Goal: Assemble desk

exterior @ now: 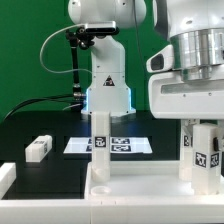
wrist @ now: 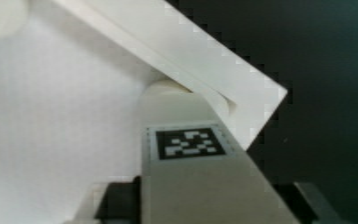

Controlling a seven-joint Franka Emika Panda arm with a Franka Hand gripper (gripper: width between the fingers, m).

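Desk panel [exterior: 140,185]: white, wide, flat, lying at the front of the exterior view on the black tabletop [exterior: 40,125]. Raised rim visible along its near edge. Its far edge sits close to the marker board [exterior: 108,146], which lies flat behind it at the foot of the robot base [exterior: 108,85].

Three block legs stand upright on the panel. One leg [exterior: 100,140] rises near the panel's far edge, toward the middle of the exterior view, tag facing the camera. The other two stand at the exterior view's right, tagged, directly under the arm's wrist housing.

A fourth, loose leg [exterior: 39,148] lies on its side on the tabletop at the exterior view's left, well apart from the panel. Another white piece [exterior: 6,176] shows at the left edge, partly cut off; cannot tell what it is.

Pincer [wrist: 208,200]: in the wrist view a dark finger [wrist: 119,203] shows on each side of the tagged leg [wrist: 194,150], the leg between them. The pads grip the leg. In the exterior view the fingers are mostly hidden behind the leg and wrist housing.

Wrist view also shows the leg's far end meeting a corner of the white panel [wrist: 51,120], black tabletop beyond.
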